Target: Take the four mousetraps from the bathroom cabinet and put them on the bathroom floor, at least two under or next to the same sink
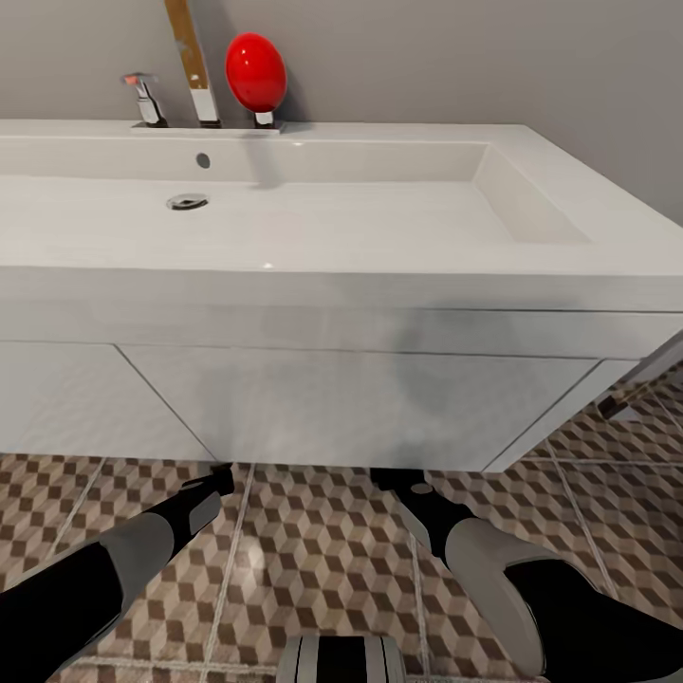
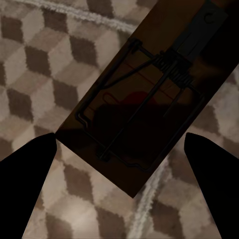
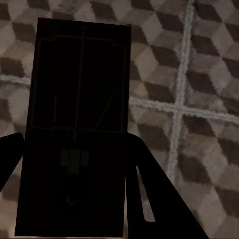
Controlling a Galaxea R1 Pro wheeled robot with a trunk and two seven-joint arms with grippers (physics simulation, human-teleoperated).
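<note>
Item 1, the sink [image 1: 398, 204]: a wide white rectangular basin spanning the upper half of the head view, with white cupboard doors [image 1: 351, 403] below it. At the upper left of that frame, along the back edge, a chrome tap [image 1: 144, 98], a brown and white upright handle [image 1: 194, 66] and a red egg-shaped object [image 1: 255, 72] on a small base are seen.

Item 2, the bathroom floor [image 1: 313, 560]: cube-patterned tiles in brown, beige and white with pale grout lines, seen across the lower part of the head view and behind the traps in both wrist views.

Item 3, the left gripper [image 1: 216, 481]: reached toward the foot of the sink at lower left of the head view. In the left wrist view its dark fingers [image 2: 27, 167] are spread apart at the two lower corners, and a mousetrap [image 2: 149, 99] (wooden board, dark wire spring, a red spot at its middle) lies diagonally between and beyond them over the tiles; contact with the fingers cannot be told.

Item 4, the right gripper [image 1: 403, 481]: at lower centre-right of the head view. In the right wrist view a second mousetrap [image 3: 79, 129], deeply shadowed, is seen upright at the left of the frame between the dark fingers [image 3: 149, 199]; whether it is clamped cannot be told.
</note>
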